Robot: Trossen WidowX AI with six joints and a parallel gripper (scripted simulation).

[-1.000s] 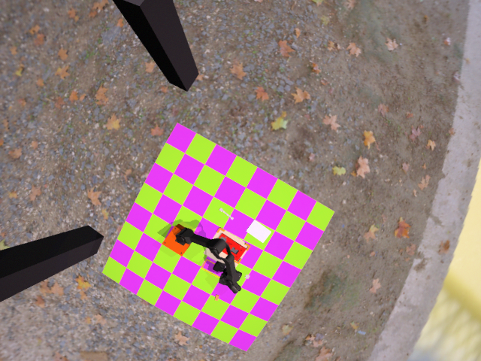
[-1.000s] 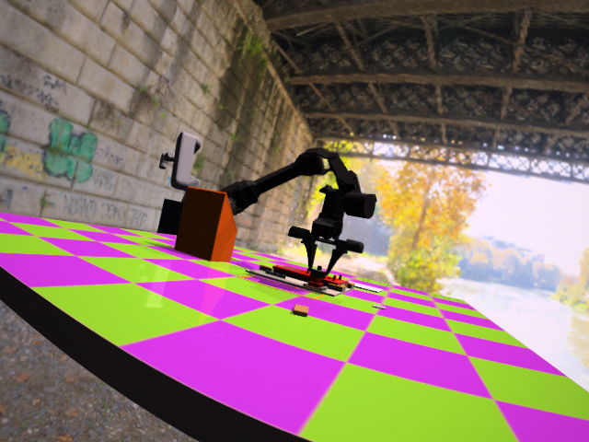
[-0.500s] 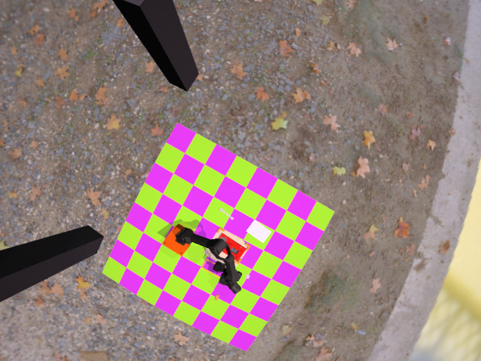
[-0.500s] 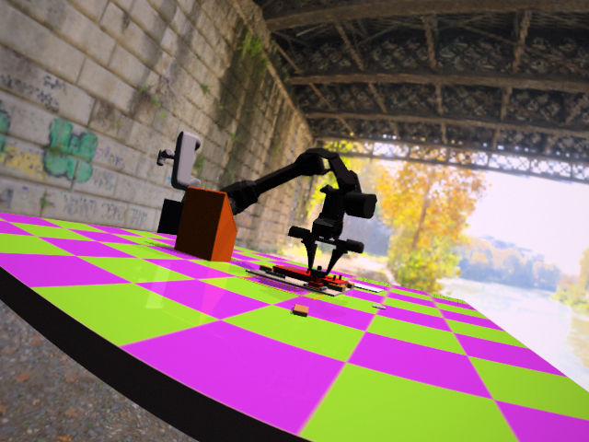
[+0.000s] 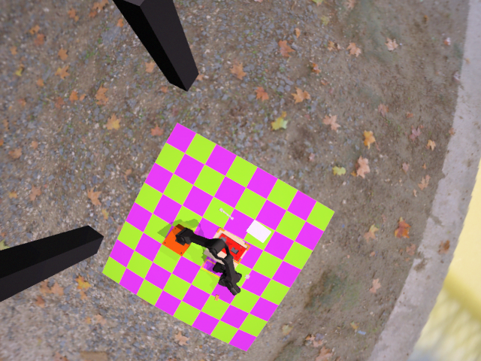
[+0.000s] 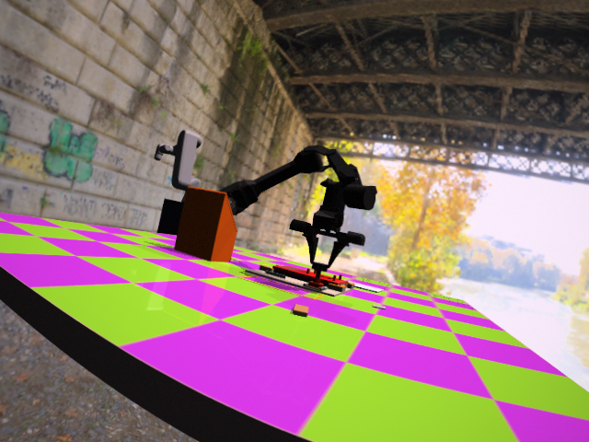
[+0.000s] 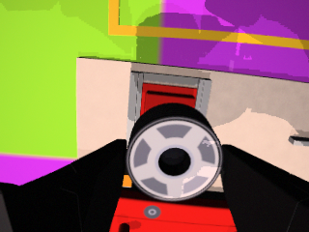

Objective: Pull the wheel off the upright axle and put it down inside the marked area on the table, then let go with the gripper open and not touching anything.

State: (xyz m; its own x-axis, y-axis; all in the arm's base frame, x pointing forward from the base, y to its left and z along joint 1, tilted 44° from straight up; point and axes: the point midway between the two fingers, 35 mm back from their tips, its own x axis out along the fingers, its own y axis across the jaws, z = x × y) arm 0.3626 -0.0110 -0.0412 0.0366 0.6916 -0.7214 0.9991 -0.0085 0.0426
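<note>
My gripper is shut on the wheel, with one finger on each side of its rim. The wheel has a black tyre and a pale spoked face that faces the wrist camera. In the exterior view a dark upright axle stands under the wheel on a small red base. The wheel is above this base. The hub hole is dark, and I cannot tell whether the axle's tip is still inside it. The marked area is an orange outline on the table, beyond the beige board's edge.
A beige board carries the red base and a larger red panel with small pegs. An orange block stands near the arm's base. A small brown block, a white sheet and a thin white piece lie on the table.
</note>
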